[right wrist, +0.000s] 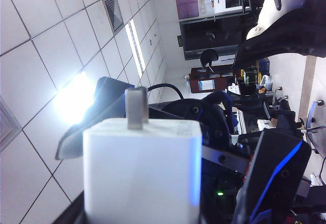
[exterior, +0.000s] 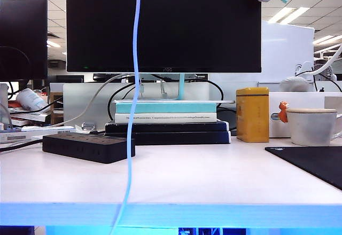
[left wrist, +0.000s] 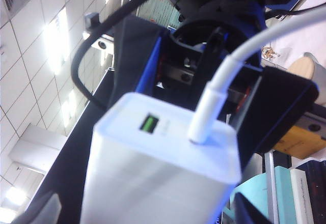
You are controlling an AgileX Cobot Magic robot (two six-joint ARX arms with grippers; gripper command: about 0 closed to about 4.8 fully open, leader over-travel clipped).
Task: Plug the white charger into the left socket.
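Charger (left wrist: pixel 158 168) is sitting aloft between both pincers, prong (right wrist: pixel 136 107) pointing sideways. Right pincer (right wrist: pixel 153 216) is clamping it. Left pincer (left wrist: pixel 145 211) is straddling it, though I cannot tell whether it is gripping. The cable (exterior: pixel 132 112) is hanging before the table (exterior: pixel 214 176). Farther back, the strip (exterior: pixel 88 145) is lying beside the books (exterior: pixel 168 123).

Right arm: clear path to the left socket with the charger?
Probably yes: the left socket is uncovered; only the cable hangs in front. Right gripper grips the white charger, left gripper beside it, outside exterior view.
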